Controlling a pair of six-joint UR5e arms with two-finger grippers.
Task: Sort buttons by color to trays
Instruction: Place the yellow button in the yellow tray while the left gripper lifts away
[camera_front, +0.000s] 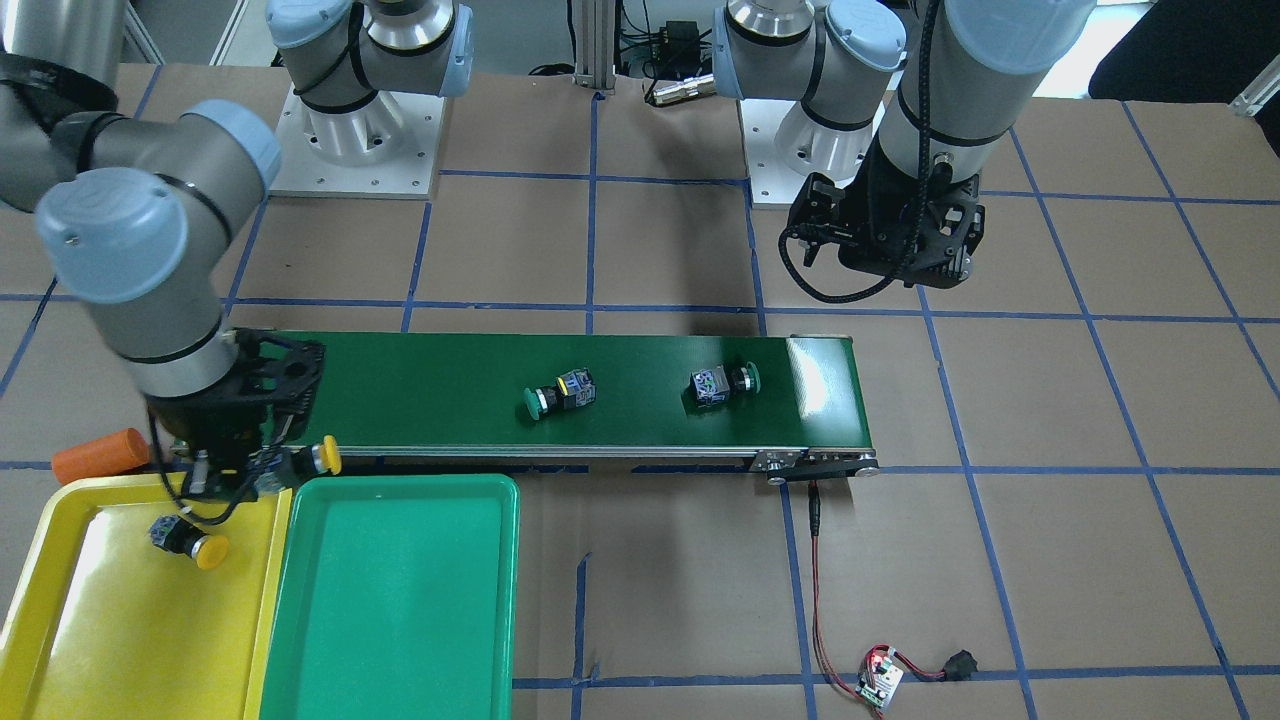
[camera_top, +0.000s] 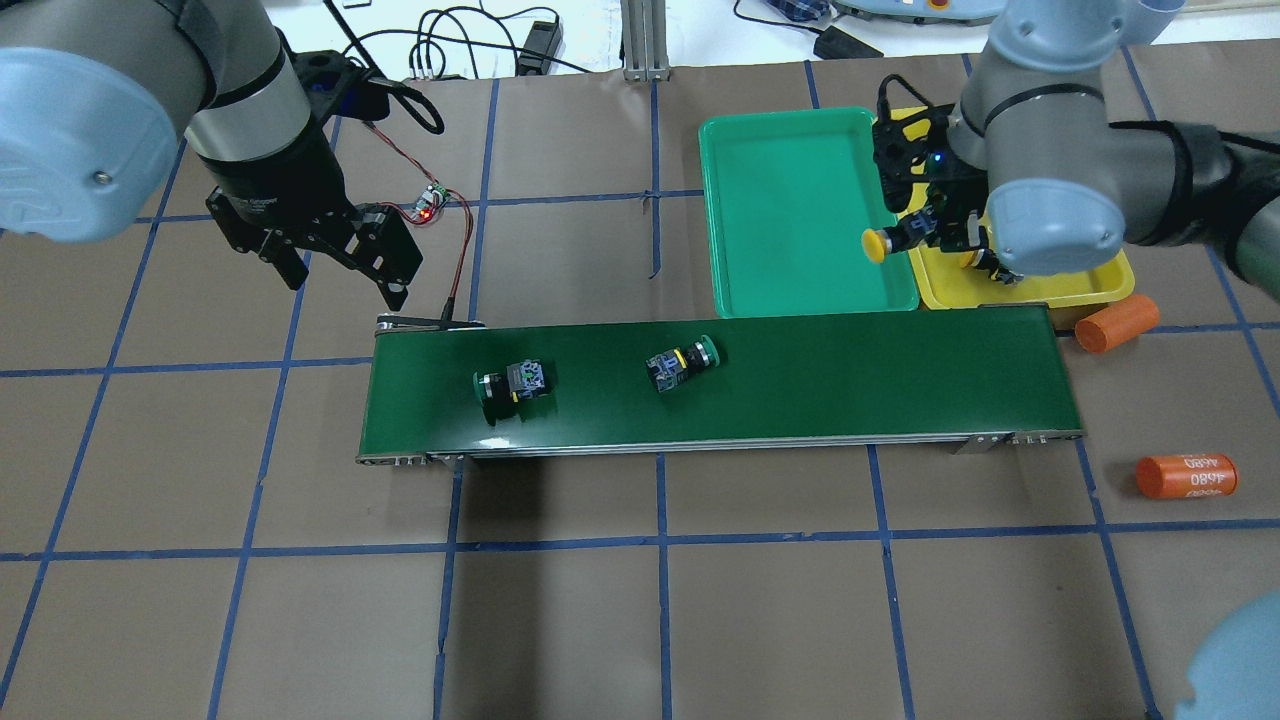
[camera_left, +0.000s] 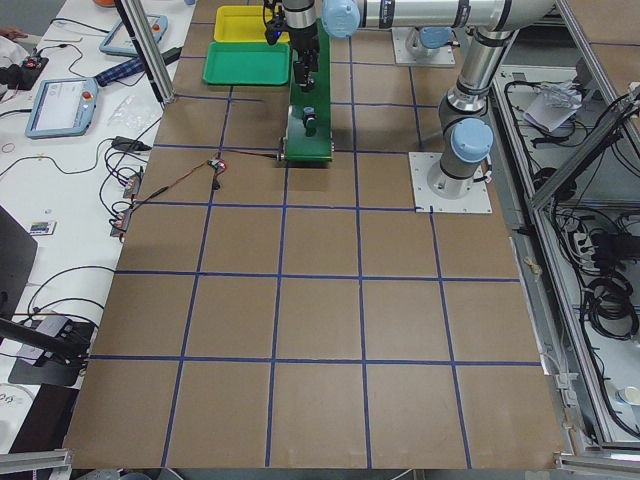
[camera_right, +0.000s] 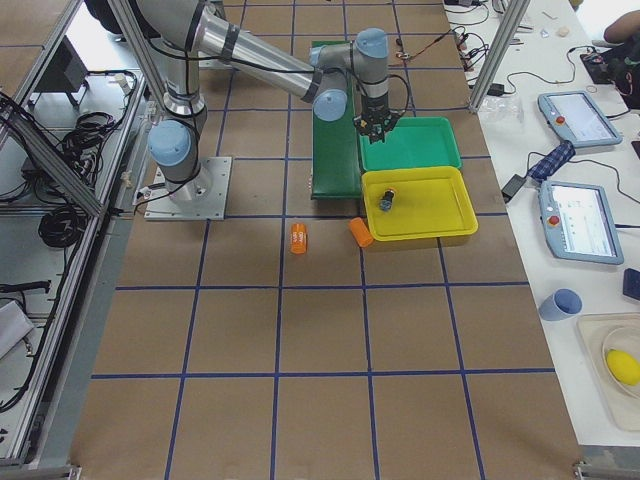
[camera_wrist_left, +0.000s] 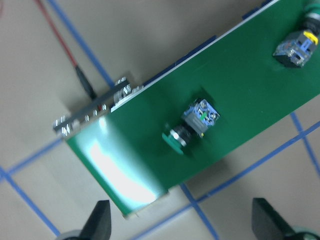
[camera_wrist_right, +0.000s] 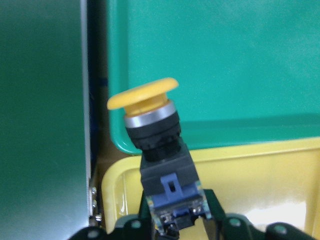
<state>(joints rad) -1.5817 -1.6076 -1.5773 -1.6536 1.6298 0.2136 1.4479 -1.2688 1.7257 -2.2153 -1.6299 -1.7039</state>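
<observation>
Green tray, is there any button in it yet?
No, the green tray holds nothing; both green buttons lie on the belt.

The table (camera_top: 640, 620) is viewed from behind and above the robot overhead, and from the opposite side, steeply downward, in front; the belt (camera_top: 720, 385) is shared by both. Distant views are taken from either table end. The belt's left end is framed closely from the left wrist, a yellow button (camera_wrist_right: 150, 125) and the green tray (camera_wrist_right: 225, 60) from the right.
</observation>
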